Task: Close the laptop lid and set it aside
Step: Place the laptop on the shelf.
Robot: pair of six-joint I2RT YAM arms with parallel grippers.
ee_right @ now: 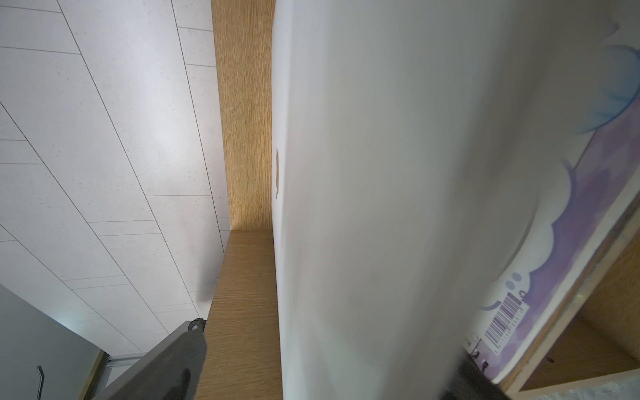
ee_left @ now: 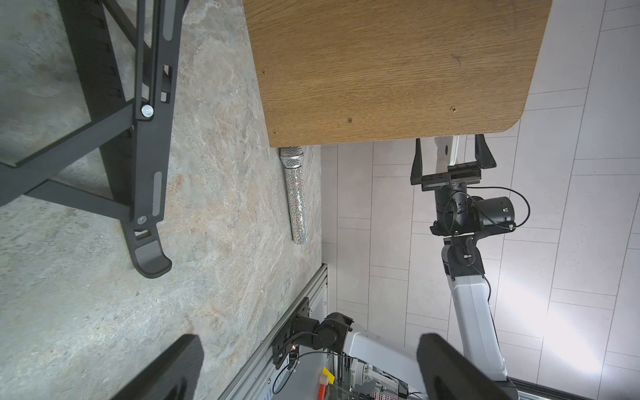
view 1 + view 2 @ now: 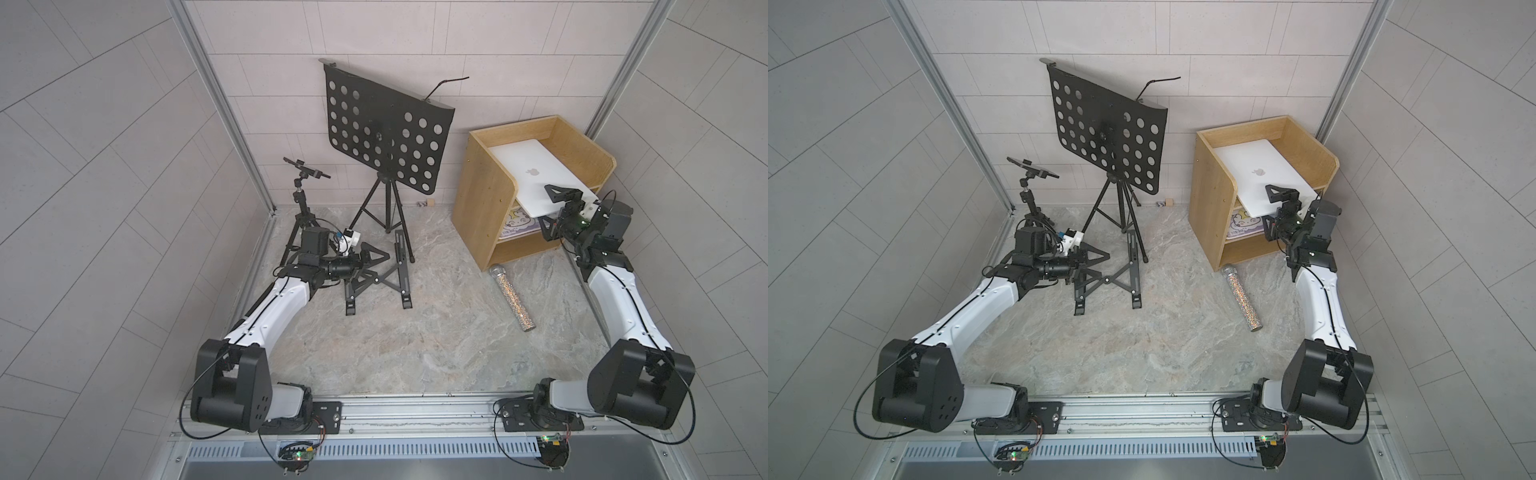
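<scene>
Pale tiled walls (image 3: 104, 166) enclose a grey marbled tabletop (image 3: 415, 340) on three sides, with an aluminium rail (image 3: 415, 411) along the near edge carrying both arm bases. Both top views: the laptop (image 3: 536, 166) lies flat on the top shelf of a wooden shelf unit (image 3: 482, 208) in the far right corner. Its lid (image 3: 1246, 160) is shut, logo side up, and its near end overhangs the shelf front above a pastel illustrated book (image 3: 517, 226). The right gripper (image 3: 552, 214) straddles that overhanging end, one finger above and one below. The left gripper (image 3: 368, 264) hovers over a bare black folding X-frame stand (image 3: 386, 282). A perforated music stand (image 3: 386, 129), a phone tripod (image 3: 305, 170) and a glitter microphone (image 3: 509, 299) are untouched. Left wrist view: our left fingers (image 2: 173, 370) are spread wide on nothing. Across the table the right fingers (image 2: 418, 156) sit either side of the laptop's thin edge with a gap on each side, so apart, not clamped. Right wrist view: the laptop's pale face fills the frame with one finger (image 1: 173, 367) clear of it; the other is a dark blur. We judge closing done and the laptop placed and let go. Left to do: back the right arm out, and perhaps nudge the laptop deeper, given the overhang.
</scene>
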